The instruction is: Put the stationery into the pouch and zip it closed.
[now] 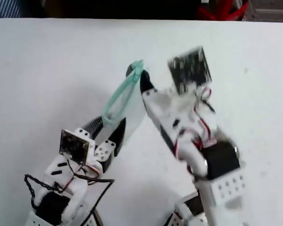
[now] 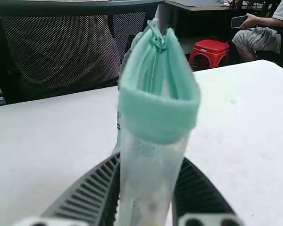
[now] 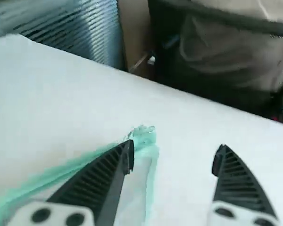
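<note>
A clear pouch (image 1: 127,106) with a teal zipper rim (image 1: 118,96) is held up off the white table, its mouth gaping open (image 2: 158,110). My left gripper (image 2: 148,162) is shut on the pouch's clear lower part, one finger on each side. The zipper pull (image 2: 155,35) sits at the far end of the rim. My right gripper (image 3: 174,147) is open at that far end (image 1: 139,77). One of its fingers (image 3: 111,167) lies against the teal rim (image 3: 141,137) beside the pull. Faint shapes show through the pouch wall; I cannot tell what they are.
The white table (image 1: 42,70) stretches around both arms. Its far edge (image 2: 52,96) lies close behind the pouch. Beyond it stand a mesh chair back (image 2: 61,47) and a red stool (image 2: 210,49).
</note>
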`<move>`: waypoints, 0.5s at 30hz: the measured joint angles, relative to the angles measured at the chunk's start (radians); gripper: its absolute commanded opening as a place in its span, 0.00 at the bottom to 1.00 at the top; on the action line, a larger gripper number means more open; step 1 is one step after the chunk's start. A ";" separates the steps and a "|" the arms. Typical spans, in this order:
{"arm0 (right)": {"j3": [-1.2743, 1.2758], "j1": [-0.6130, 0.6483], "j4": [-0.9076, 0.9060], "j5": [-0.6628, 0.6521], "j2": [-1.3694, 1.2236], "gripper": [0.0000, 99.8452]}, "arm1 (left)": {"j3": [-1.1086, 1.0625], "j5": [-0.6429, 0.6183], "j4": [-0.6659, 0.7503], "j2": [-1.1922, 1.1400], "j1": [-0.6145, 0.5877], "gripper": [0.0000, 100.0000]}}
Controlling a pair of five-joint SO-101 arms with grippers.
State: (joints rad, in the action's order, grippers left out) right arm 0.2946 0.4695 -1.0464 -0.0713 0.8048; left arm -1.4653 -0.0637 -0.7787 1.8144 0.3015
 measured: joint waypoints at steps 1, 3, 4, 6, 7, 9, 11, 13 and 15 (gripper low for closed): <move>-0.054 -0.008 -0.038 0.018 -0.054 0.25 | 0.000 0.000 0.000 0.000 0.000 0.10; -0.164 -0.009 -0.110 0.048 -0.153 0.25 | 0.000 0.000 0.000 0.000 0.000 0.08; -0.219 -0.006 -0.146 0.061 -0.198 0.25 | 0.000 0.000 0.000 0.000 0.000 0.06; -0.325 0.015 -0.212 0.077 -0.273 0.25 | 0.000 0.000 0.000 0.002 0.000 0.04; -0.374 0.031 -0.241 0.081 -0.307 0.25 | 0.000 0.000 0.000 0.002 0.000 0.04; -0.456 0.071 -0.295 0.086 -0.367 0.25 | 0.000 0.003 0.000 0.003 0.000 0.04; -0.516 0.086 -0.328 0.091 -0.419 0.26 | 0.000 0.025 0.000 0.003 0.000 0.04; -0.559 0.086 -0.344 0.127 -0.466 0.26 | 0.000 0.031 0.000 0.003 0.000 0.04; -0.585 0.083 -0.344 0.147 -0.514 0.25 | 0.000 0.034 0.000 0.003 0.000 0.04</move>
State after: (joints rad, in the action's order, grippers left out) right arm -0.2900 0.5524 -1.3901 0.0760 0.2908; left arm -1.4653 -0.0299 -0.7787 1.8174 0.3015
